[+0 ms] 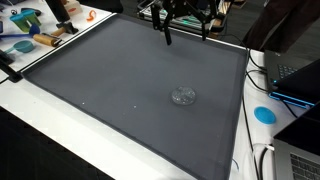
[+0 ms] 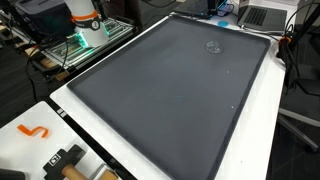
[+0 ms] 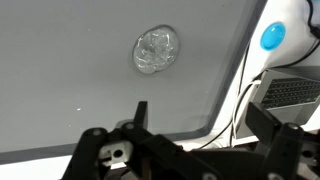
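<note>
Clear lump [image 1: 183, 96]: flat on mat [image 1: 100, 80], nothing holds it.
End effector [image 1: 185, 35]: open, empty, over mat.

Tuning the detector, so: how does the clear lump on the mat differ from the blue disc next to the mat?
The clear lump is see-through and crinkled; the blue disc is solid-coloured and looks smooth. The clear lump lies on the grey mat; the blue disc lies off it, on the white table. Both are roundish and lie alone.
</note>
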`<move>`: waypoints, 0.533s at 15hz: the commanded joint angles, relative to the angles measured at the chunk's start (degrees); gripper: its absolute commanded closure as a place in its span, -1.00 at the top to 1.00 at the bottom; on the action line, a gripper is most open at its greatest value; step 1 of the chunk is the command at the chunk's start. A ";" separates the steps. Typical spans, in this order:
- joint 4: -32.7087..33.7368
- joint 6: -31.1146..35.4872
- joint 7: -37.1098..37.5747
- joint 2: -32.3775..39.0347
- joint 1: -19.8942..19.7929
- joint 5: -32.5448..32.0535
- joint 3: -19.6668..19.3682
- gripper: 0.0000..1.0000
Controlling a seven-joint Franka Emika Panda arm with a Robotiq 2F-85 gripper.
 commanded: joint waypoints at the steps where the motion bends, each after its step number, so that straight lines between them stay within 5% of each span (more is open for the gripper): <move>1: 4.26 -1.32 12.96 2.96 2.52 -9.77 -0.69 1.00; 8: 14.37 -9.98 31.79 9.74 8.52 -27.13 -1.91 1.00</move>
